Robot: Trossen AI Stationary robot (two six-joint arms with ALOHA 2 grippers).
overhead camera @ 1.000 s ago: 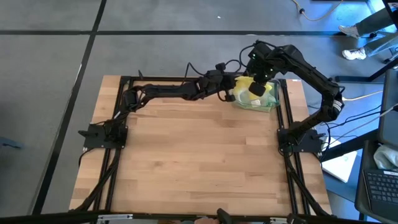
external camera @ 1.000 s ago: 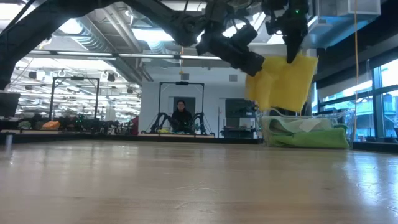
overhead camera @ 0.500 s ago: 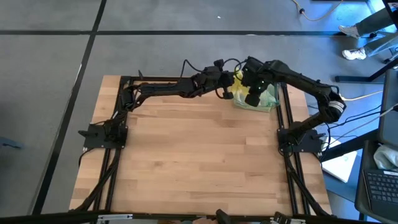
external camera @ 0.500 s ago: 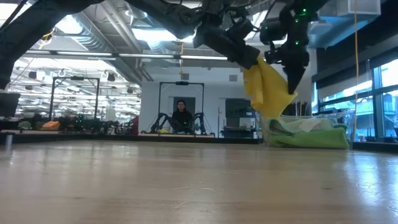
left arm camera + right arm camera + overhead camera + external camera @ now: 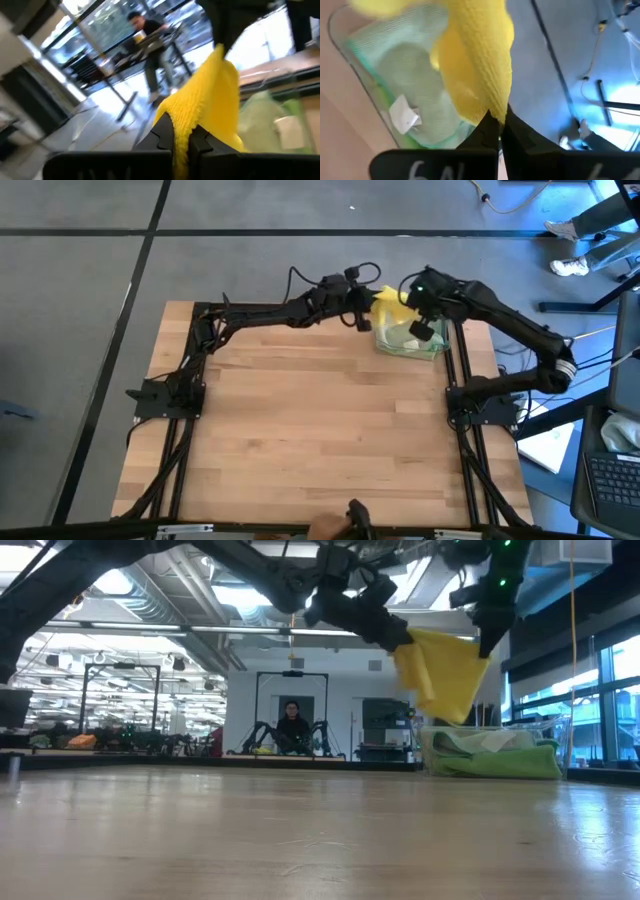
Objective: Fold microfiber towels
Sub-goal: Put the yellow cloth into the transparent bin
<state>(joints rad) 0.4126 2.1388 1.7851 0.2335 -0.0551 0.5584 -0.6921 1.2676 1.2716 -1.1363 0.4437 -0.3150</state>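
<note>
From above, the wooden surface [image 5: 320,430] lies bare across its middle, and everything I am working with sits by the clear bin [image 5: 412,340] at its far right corner. My left pincer [image 5: 366,308] is just beside the bin, clamped on one end of the yellow towel [image 5: 390,305]; my right pincer [image 5: 425,307] hangs over the bin's far side, closed on the other end.

At surface height, the room behind shows a person seated far off. The yellow towel [image 5: 440,668] hangs stretched between my two pincers, well above the bin [image 5: 490,752], with a loose corner drooping toward it. The green towel [image 5: 490,758] lies heaped inside. Only this view shows how high the cloth is off the surface; the overhead one flattens that.

My left wrist camera shows my fingers [image 5: 162,135] pinching a thin fold of yellow edge. My right wrist camera shows the same narrow nip, with a pale towel [image 5: 415,90] and its white tag [image 5: 404,117] in the bin beneath.

Both grips are shallow, so I judge that pulling the cloth taut could slide an edge free, dropping the towel back into the bin.
</note>
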